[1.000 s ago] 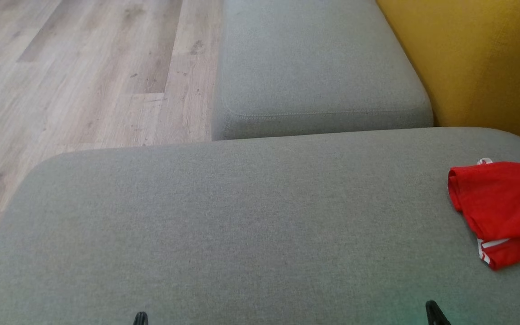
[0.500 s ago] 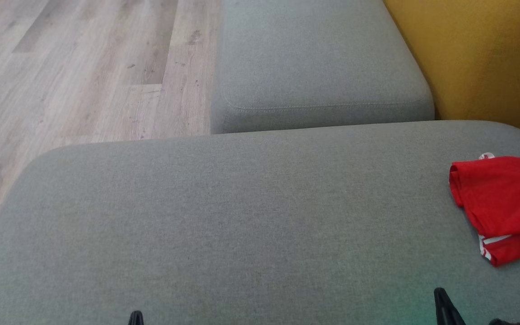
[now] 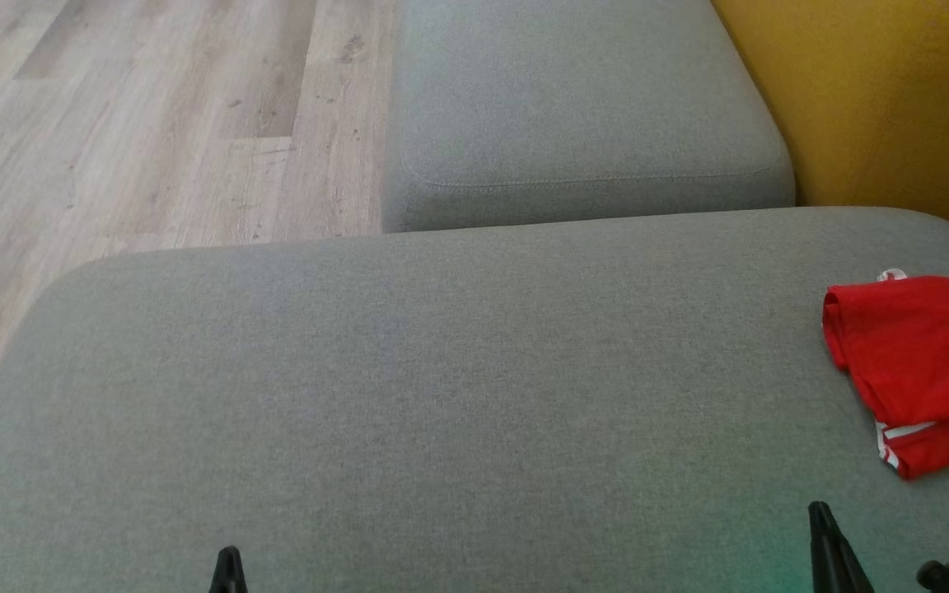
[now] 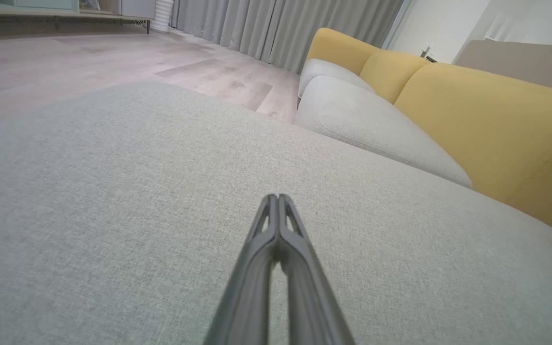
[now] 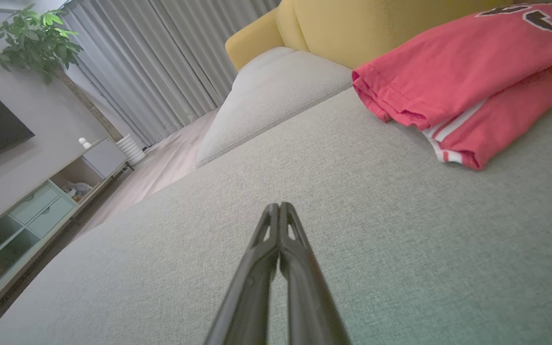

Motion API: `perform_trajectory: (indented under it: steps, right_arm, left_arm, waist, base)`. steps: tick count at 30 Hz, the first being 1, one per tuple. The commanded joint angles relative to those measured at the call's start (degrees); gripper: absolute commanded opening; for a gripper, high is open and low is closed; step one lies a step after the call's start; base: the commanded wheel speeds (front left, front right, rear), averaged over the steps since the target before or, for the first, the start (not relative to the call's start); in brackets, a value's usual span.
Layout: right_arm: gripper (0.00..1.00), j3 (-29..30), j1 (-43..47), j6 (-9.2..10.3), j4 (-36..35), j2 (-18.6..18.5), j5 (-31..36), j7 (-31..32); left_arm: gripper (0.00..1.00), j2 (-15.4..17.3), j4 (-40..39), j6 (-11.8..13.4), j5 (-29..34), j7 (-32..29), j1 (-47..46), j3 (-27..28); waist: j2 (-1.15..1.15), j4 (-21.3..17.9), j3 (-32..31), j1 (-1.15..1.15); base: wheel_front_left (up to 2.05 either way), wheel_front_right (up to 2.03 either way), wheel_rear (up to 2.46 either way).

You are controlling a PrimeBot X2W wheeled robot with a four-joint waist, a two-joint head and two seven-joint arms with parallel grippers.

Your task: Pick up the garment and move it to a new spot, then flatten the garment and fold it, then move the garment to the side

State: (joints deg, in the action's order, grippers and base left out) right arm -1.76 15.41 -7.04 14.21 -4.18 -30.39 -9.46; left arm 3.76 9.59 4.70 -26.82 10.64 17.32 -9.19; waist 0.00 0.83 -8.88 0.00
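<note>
Far left in the head view: pale wood floor (image 3: 153, 123), plank pattern, some scuffs. Left gripper (image 3: 227, 572) pokes up at the bottom edge, left of centre, just the dark tip showing. In the left wrist view its two fingers are pressed together, nothing between them, tip hovering over bare grey fabric; contact with the fabric can't be told.

Centre: big grey seat (image 3: 441, 371) spans most of the head view, rounded corner at upper left. Behind it a second grey cushion (image 3: 573, 99), butted against the big seat's far edge, stitched seam along its front. Grey curtains (image 4: 276, 24) hang in the far background of the left wrist view.

Right of the cushions: yellow backrest (image 3: 895, 107) runs along the upper right.

Right gripper (image 3: 833, 552) rises at the bottom edge, lower right. In the right wrist view its fingers are closed tip to tip, empty, over the grey seat.

Garment (image 3: 911, 362): red, lying on the far right end of the big grey seat, near the yellow backrest, cut off by the right edge of the head view. It's loosely doubled over, layers stacked, white stripes at the lower hem, dark white-outlined lettering on top. It sits up and right of the right gripper, near but clearly apart, no contact. Well apart from the left gripper.

Right wrist view background, left side: potted plant (image 5: 36, 38), low cabinet (image 5: 41, 201) with drawers.
</note>
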Motion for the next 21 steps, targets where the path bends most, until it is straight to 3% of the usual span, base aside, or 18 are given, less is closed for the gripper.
perform_trajectory:
  steps: [1,21]
  right_arm:
    - [0.00,0.2,-3.0,-0.15,-1.6,-0.1,-1.5,0.2]
    - [0.00,1.7,-7.0,-0.22,-1.3,0.0,-14.9,3.4]
  left_arm:
    - [0.00,0.6,-1.3,-0.4,-1.5,-0.3,-2.9,1.1]
    - [0.00,0.9,-0.2,-3.0,-16.1,-3.3,-7.3,3.5]
  waist:
    - [0.00,0.0,0.1,0.00]
    - [0.00,-0.2,2.1,0.00]
  base:
    - [0.00,0.00,0.00]
    - [0.00,0.00,0.00]
